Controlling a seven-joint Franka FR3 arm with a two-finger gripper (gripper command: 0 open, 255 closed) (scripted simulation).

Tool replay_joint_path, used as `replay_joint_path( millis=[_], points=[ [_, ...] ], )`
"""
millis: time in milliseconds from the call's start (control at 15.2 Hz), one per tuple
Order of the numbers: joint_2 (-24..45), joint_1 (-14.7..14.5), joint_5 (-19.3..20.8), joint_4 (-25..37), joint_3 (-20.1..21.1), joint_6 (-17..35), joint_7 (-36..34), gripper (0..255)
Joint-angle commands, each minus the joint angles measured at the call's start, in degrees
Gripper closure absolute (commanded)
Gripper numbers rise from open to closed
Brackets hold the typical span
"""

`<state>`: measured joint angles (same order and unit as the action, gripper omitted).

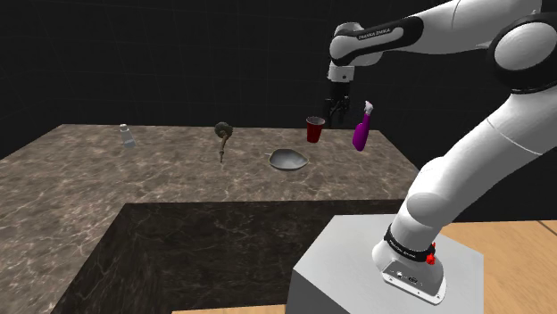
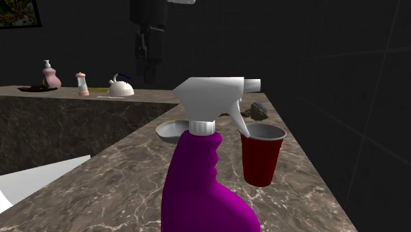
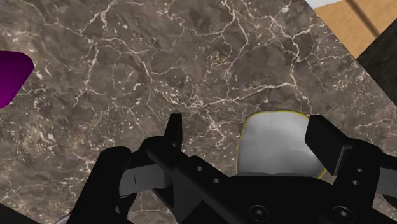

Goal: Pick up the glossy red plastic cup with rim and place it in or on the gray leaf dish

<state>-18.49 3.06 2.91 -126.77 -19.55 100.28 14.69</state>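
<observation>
**A:** We're on the glossy red cup with a rolled rim (image 1: 314, 130). It stands upright on the brown marbled worktop (image 1: 134, 187), toward the far edge in the shoulder view, free of any grasp.

**B:** And we can see the black fingers (image 3: 324, 141) spread wide apart, pinching nothing. The wrist view looks between them at the pale gray leaf-shaped dish (image 3: 277, 145), which lies on the marble beneath them, untouched.

**A:** In the shoulder view the fingers hang in the air just to the cup's right, about level with its rim, with a gap between them and the cup.

**B:** We've got the dish apart from the cup there, nearer the camera and to the cup's left.

**A:** On the other side of the fingers stands the purple spray bottle with a white trigger head (image 2: 204, 165), upright. In the second exterior view it looms right in front of us, with the cup just past its trigger showing a gray inside.

**B:** Further along the worktop we spot a small brown knobbly object (image 1: 221, 134) and, well off to the shoulder view's left, a small pale shaker (image 1: 127, 136).

**A:** The white arm (image 1: 464, 169) arches over from its gray box stand (image 1: 357, 268).

**B:** On the back counter in the second exterior view we make out a pink bottle (image 2: 47, 74) and a white kettle (image 2: 121, 86).
</observation>
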Motion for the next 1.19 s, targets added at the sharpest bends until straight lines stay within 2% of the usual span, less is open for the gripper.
replay_joint_path(
  millis=[0, 330, 594, 858, 1122],
  points=[
    [4.32, 0.15, -0.76, 3.34, -1.83, 0.84, 3.02, 0],
    [15.59, 1.20, -4.40, 11.90, -5.56, 2.56, 10.63, 0],
    [25.29, 3.17, -8.60, 20.29, -7.37, 2.49, 16.65, 0],
    [35.38, 6.51, -13.14, 30.35, -7.82, 0.97, 21.90, 0],
    [45.90, 11.04, -17.33, 42.66, -7.15, -2.08, 25.79, 0]
  ],
)
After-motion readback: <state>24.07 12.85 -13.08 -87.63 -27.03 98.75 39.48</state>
